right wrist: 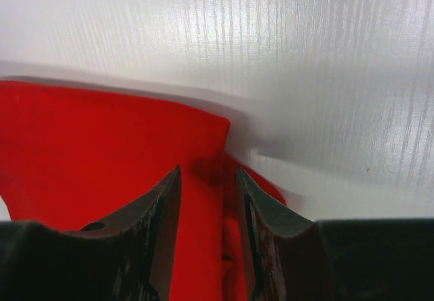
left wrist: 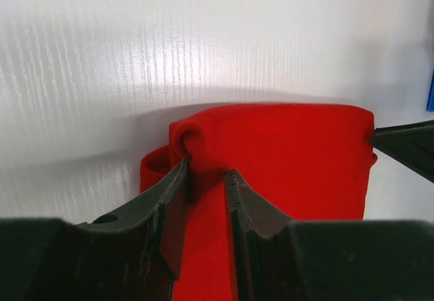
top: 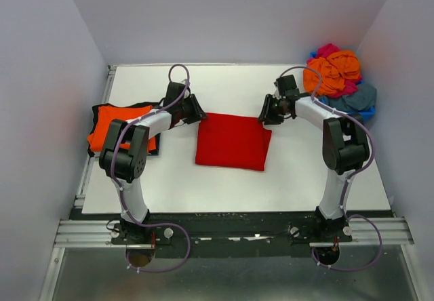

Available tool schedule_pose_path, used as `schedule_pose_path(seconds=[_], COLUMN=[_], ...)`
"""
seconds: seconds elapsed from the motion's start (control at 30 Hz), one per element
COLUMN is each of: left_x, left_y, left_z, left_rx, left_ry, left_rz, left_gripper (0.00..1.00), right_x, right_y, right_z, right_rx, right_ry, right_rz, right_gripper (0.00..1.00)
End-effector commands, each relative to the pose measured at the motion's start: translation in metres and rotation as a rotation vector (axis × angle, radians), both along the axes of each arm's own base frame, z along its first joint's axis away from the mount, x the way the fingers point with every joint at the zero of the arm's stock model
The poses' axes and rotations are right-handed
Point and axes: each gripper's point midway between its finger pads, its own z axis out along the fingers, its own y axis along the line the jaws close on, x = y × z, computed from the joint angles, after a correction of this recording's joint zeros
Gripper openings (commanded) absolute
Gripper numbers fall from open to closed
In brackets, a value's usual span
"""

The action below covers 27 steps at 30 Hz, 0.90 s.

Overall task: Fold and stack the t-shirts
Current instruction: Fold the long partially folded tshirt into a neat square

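Note:
The red t-shirt (top: 230, 142) lies folded into a rectangle at mid table. My left gripper (top: 199, 114) is at its far left corner. In the left wrist view, the left gripper (left wrist: 207, 172) has its jaws part open at a puckered ridge of the red t-shirt (left wrist: 285, 152). My right gripper (top: 264, 119) is at the far right corner. In the right wrist view, the right gripper (right wrist: 207, 172) has its jaws part open astride a raised fold of the red t-shirt (right wrist: 102, 145). A folded orange t-shirt (top: 119, 131) rests on a black t-shirt (top: 153, 146) at the left edge.
At the back right, a blue bin (top: 367, 114) holds a loose heap: an orange t-shirt (top: 336, 74), a magenta one (top: 327, 49) and a grey-blue one (top: 352, 97). White walls close in the table (top: 224, 186) on three sides. A rail (top: 230, 232) runs along the near edge.

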Motion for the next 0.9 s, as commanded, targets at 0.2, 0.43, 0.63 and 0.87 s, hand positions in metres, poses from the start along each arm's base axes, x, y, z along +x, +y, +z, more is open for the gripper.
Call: schedule_pose_path(seconds=[0.2, 0.43, 0.63, 0.87], left_x=[-0.006, -0.014, -0.015, -0.01], left_y=[0.001, 0.005, 0.009, 0.007], left_z=[-0.002, -0.004, -0.004, 0.002], left_rx=[-0.006, -0.008, 0.008, -0.003], left_ry=[0.02, 0.027, 0.031, 0.015], left_rz=[-0.014, 0.009, 0.016, 0.006], left_gripper=[0.33, 0.38, 0.33, 0.27], right_x=[-0.006, -0.008, -0.01, -0.01], right_y=[0.003, 0.005, 0.003, 0.002], right_z=[-0.016, -0.013, -0.012, -0.006], right_rx=[0.028, 0.043, 0.037, 0.03], right_ry=[0.04, 0.038, 0.037, 0.021], right_rz=[0.015, 0.024, 0.017, 0.013], right_gripper=[0.36, 0.33, 0.22, 0.13])
